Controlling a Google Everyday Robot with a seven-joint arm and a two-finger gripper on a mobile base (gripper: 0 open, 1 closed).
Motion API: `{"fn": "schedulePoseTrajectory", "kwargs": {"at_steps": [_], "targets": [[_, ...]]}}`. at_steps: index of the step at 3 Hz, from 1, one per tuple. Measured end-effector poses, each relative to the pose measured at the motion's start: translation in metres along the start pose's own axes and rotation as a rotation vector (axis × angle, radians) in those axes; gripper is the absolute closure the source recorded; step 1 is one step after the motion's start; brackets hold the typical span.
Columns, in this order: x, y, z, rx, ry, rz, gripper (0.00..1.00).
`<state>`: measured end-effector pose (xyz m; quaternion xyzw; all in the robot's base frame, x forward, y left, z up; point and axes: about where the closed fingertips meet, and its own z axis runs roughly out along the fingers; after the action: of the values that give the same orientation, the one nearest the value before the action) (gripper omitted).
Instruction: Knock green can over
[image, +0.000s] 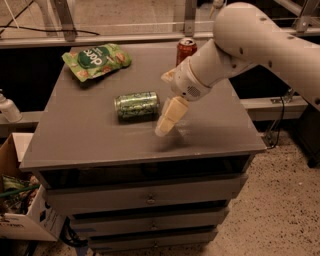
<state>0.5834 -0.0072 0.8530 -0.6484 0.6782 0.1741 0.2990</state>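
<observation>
The green can (136, 105) lies on its side near the middle of the grey cabinet top (90, 140), its long axis running left to right. My gripper (164, 126) hangs just right of the can and a little nearer the front edge, fingers pointing down toward the surface. It does not touch the can and holds nothing. The white arm reaches in from the upper right.
A red cola can (186, 50) stands upright at the back, partly behind my arm. A flat green snack bag (96, 59) lies at the back left. A white bottle (8, 108) and a cardboard box (17, 220) sit left of the cabinet. Drawers are below.
</observation>
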Motion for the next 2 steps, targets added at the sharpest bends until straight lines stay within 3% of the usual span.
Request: {"fn": "schedulePoseTrajectory", "kwargs": {"at_steps": [2], "targets": [[0.025, 0.012, -0.041, 0.077, -0.247, 0.136, 0.0]]}}
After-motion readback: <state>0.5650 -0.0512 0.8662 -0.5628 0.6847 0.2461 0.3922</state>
